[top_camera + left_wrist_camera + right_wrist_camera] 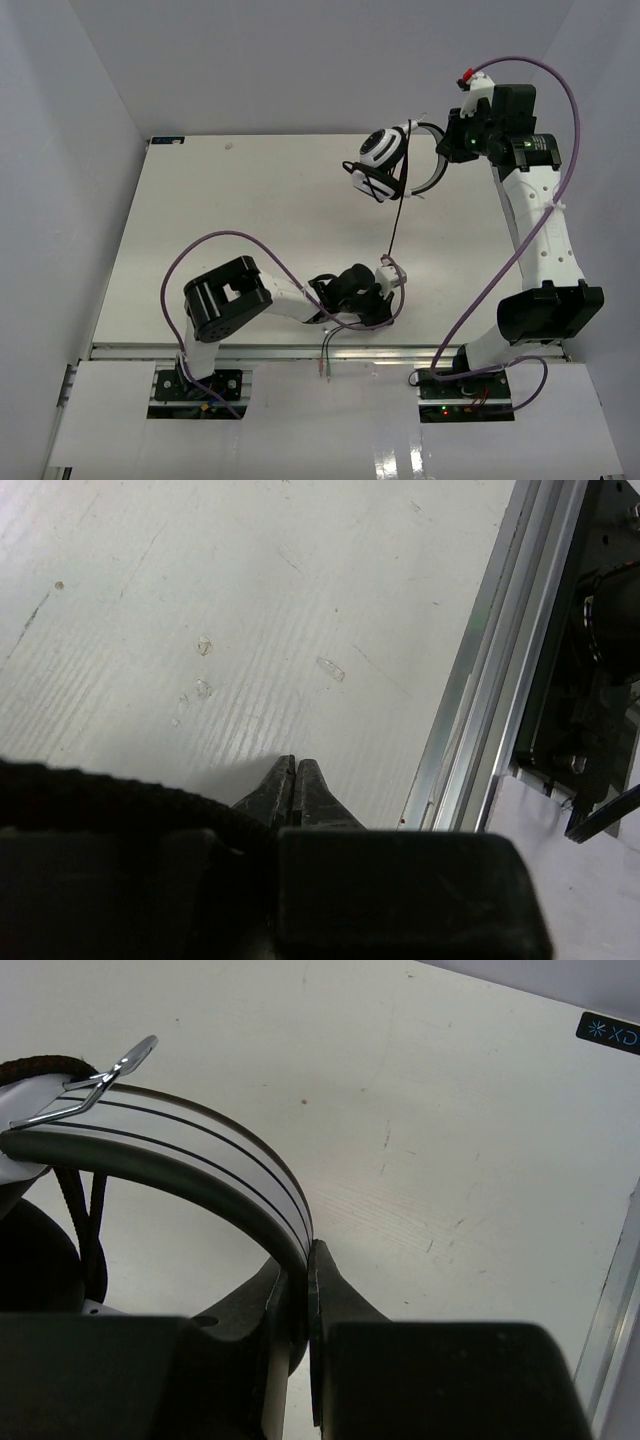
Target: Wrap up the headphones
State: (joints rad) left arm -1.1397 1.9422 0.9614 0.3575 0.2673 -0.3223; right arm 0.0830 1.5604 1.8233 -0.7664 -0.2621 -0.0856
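The headphones (385, 150) hang above the far right of the table, their striped earcups stacked to the left of my right gripper (452, 145). That gripper is shut on the white-and-black headband (200, 1145), which runs between its jaws in the right wrist view (303, 1255). The thin black cable (395, 225) runs straight down from the earcups to my left wrist and goes out of sight there. Its plug end (325, 362) lies across the front rail. My left gripper (385, 300) is low over the table, its jaws pressed together (295, 765). No cable shows between them.
The aluminium front rail (470, 680) runs close to the right of my left fingers, with the right arm's base (600, 680) beyond it. White walls close in the table (230, 210) on the left, right and back. A dark label (608, 1032) marks a far corner.
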